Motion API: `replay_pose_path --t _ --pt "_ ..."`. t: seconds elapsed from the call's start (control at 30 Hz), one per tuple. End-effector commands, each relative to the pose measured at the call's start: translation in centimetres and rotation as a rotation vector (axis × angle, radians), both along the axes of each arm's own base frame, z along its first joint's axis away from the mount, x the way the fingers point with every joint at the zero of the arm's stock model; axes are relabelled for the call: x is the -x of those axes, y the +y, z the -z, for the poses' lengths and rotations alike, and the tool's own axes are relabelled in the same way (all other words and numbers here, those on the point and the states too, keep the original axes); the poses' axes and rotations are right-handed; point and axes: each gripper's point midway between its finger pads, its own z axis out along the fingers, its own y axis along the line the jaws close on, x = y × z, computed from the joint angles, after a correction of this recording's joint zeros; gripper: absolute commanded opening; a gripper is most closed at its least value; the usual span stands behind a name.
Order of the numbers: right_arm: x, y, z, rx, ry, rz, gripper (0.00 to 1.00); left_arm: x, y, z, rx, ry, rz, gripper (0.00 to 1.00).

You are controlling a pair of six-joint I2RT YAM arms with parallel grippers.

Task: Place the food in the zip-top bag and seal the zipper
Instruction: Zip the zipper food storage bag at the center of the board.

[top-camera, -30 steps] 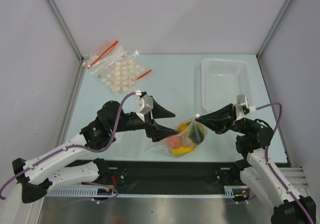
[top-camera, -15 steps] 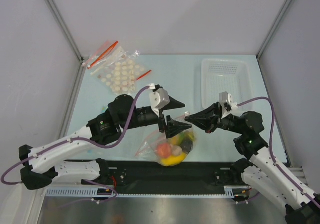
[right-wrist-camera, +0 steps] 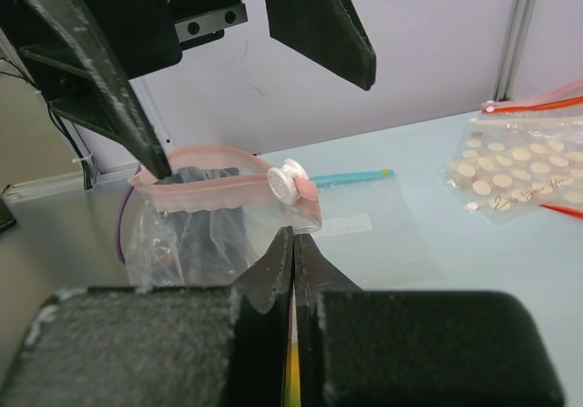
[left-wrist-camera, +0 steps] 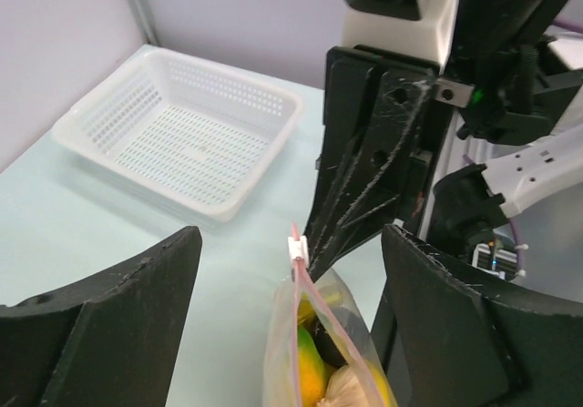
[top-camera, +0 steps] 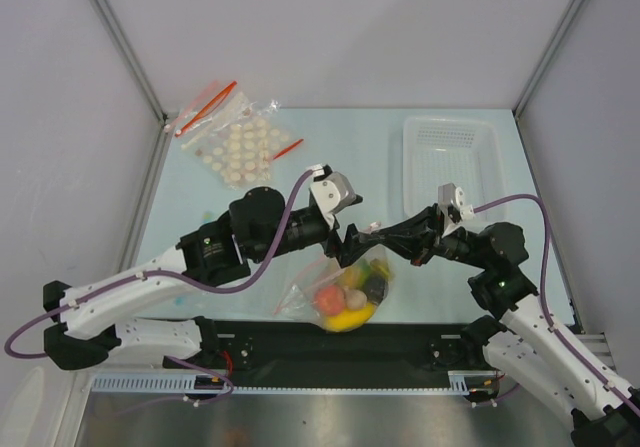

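The zip-top bag (top-camera: 335,292) hangs by one top corner, with my right gripper (top-camera: 368,235) shut on the plastic just under the white slider (right-wrist-camera: 284,184). Inside it lies the food: a green-yellow mango (left-wrist-camera: 310,371), a beige piece (left-wrist-camera: 351,389), a dark piece (left-wrist-camera: 333,341), and a peach (top-camera: 326,297) and yellow banana (top-camera: 347,318). The pink zipper (left-wrist-camera: 319,311) runs back from the slider, and its two sides spread apart. My left gripper (left-wrist-camera: 291,243) is open, with one finger (left-wrist-camera: 118,320) on each side of the slider and touching nothing.
A white perforated basket (top-camera: 408,167) stands at the back right. At the back left lies a bag of cream discs (top-camera: 240,147). A flat clear bag (right-wrist-camera: 383,229) with a teal strip rests on the table to the left of the hanging bag.
The right gripper carried the bag to the left. The left gripper came in towards the slider end and opened wider, and now straddles the zipper.
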Motion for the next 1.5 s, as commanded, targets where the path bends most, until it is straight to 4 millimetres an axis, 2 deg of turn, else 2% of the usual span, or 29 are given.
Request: replay_pose_path --t 0.0,0.17,0.3,0.47,0.5,0.6,0.83,0.97,1.13,1.37,1.47 --pt "0.8 -0.3 -2.8 -0.044 -0.1 -0.005 0.0 -1.0 0.0 -1.2 -0.009 -0.034 -0.054 0.84" --pt "0.7 -0.3 -2.8 -0.043 -0.1 -0.003 0.0 -1.4 -0.8 -0.2 -0.054 -0.024 -0.06 0.77" --pt "0.8 -0.3 -2.8 -0.044 -0.101 -0.003 0.0 -1.6 -1.1 0.4 -0.075 -0.019 -0.066 0.56" --pt "0.7 -0.3 -2.9 -0.045 -0.097 0.003 0.0 -1.6 -0.9 0.7 -0.085 -0.022 -0.066 0.37" --pt "0.7 -0.3 -2.9 -0.045 -0.098 0.003 0.0 -1.5 -0.9 0.6 -0.08 -0.022 -0.064 0.23" --pt "0.5 -0.4 -2.9 -0.047 -0.092 0.016 0.0 -1.2 -0.6 0.5 -0.071 -0.022 -0.055 0.01" --pt "0.1 -0.7 -3.1 -0.064 -0.087 0.054 0.0 -0.6 -0.1 0.1 -0.057 -0.014 -0.038 0.0" --pt "-0.6 -1.6 -3.5 -0.102 -0.079 0.13 0.0 -0.1 0.1 0.2 -0.051 -0.004 -0.017 0.02" --pt "-0.8 -2.3 -3.9 -0.136 -0.074 0.183 0.0 0.1 0.0 1.4 -0.082 0.014 -0.004 0.04" --pt "-2.9 -3.8 -4.2 -0.183 -0.009 0.32 0.0 0.5 0.2 2.3 -0.079 0.025 0.01 0.03" --pt "-2.8 -4.2 -4.5 -0.198 -0.022 0.331 0.0 0.6 0.1 2.5 -0.084 0.028 0.013 0.03"
